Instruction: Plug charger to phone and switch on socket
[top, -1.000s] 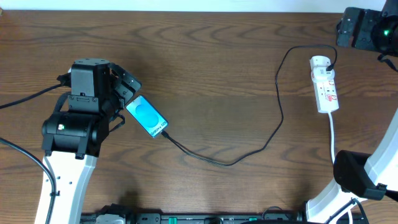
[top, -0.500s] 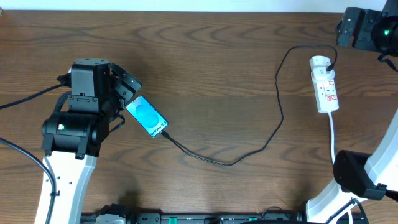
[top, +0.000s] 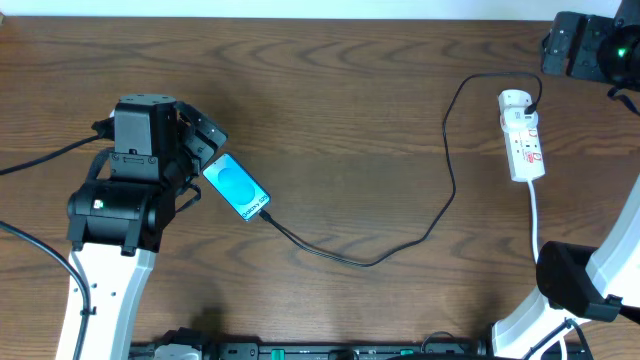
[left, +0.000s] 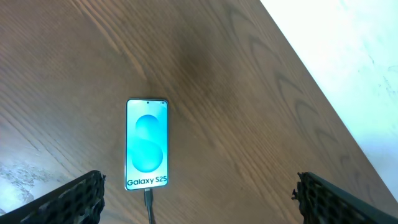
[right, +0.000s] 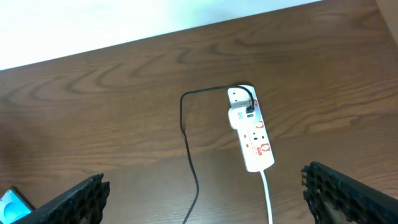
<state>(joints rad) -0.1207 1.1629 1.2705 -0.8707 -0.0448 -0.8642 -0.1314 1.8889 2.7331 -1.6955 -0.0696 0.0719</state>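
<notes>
The phone (top: 237, 188) lies screen-up left of centre on the table (top: 340, 90), with the charger (top: 440, 215) running from its lower end to the socket (top: 522, 135) at upper right. Only the left wrist view shows its "Galaxy S25" lettering. The left gripper (top: 205, 140) gapes open high above the table; the right gripper (right: 211, 196), open too, hangs apart from the socket.

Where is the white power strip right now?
In the overhead view, the socket lies on the table's right side, with the charger plugged into its far end, well away from the phone.
</notes>
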